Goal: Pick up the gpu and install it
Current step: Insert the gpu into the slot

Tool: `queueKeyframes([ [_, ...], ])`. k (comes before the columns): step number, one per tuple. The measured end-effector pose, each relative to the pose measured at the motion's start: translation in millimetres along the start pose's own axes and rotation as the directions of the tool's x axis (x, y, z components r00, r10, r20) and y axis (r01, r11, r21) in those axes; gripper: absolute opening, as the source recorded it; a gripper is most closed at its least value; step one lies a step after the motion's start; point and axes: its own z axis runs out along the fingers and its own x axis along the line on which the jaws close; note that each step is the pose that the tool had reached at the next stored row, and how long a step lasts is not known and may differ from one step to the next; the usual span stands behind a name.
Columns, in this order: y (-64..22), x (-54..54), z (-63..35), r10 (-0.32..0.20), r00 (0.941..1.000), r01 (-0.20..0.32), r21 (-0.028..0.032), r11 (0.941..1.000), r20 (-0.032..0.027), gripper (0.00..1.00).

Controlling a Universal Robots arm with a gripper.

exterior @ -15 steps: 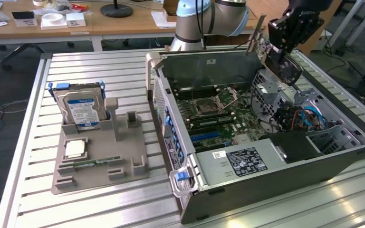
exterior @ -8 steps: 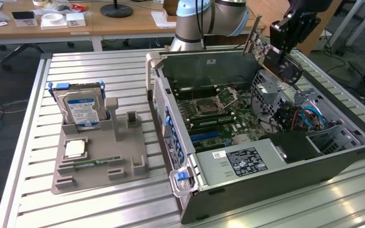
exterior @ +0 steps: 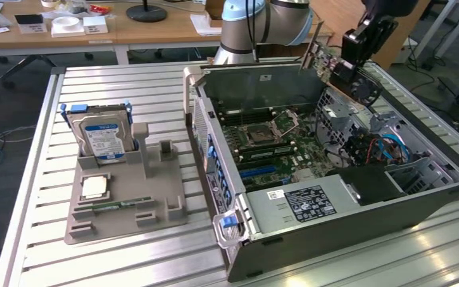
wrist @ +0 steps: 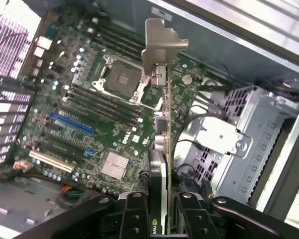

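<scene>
The gpu (exterior: 348,78) hangs tilted in the air over the far right corner of the open computer case (exterior: 349,221), its metal bracket toward the case's back wall. My gripper (exterior: 357,55) is shut on it from above. In the wrist view the gpu (wrist: 164,129) appears edge-on, with the silvery bracket (wrist: 162,42) at its far end and my gripper (wrist: 162,219) clamping its near end between the black fingers (wrist: 134,216). Below it lies the green motherboard (wrist: 109,99) with a blue slot (wrist: 72,123) and a tan slot (wrist: 50,160).
A metal drive cage (wrist: 249,139) and cables (exterior: 385,146) sit beside the motherboard (exterior: 281,143) inside the case. At the exterior view's left, a grey holder (exterior: 126,203) carries a hard drive (exterior: 102,134), a CPU (exterior: 94,186) and a RAM stick (exterior: 122,205). The slatted table (exterior: 118,263) surrounds them.
</scene>
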Motion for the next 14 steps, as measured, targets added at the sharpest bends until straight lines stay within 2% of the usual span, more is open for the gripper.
queueKeyframes([
  [3,0.0,0.0,0.6,-0.054,0.9986,0.054,-0.0019,0.9985,-0.0018,0.27],
  [6,0.0,0.1,1.2,-0.108,0.9941,0.108,-0.0040,0.9941,-0.0034,0.27],
  [10,0.0,0.1,1.9,-0.178,0.9840,0.178,-0.0068,0.9840,-0.0052,0.27],
  [14,-0.1,0.1,2.6,-0.244,0.9698,0.244,-0.0095,0.9698,-0.0068,0.27],
])
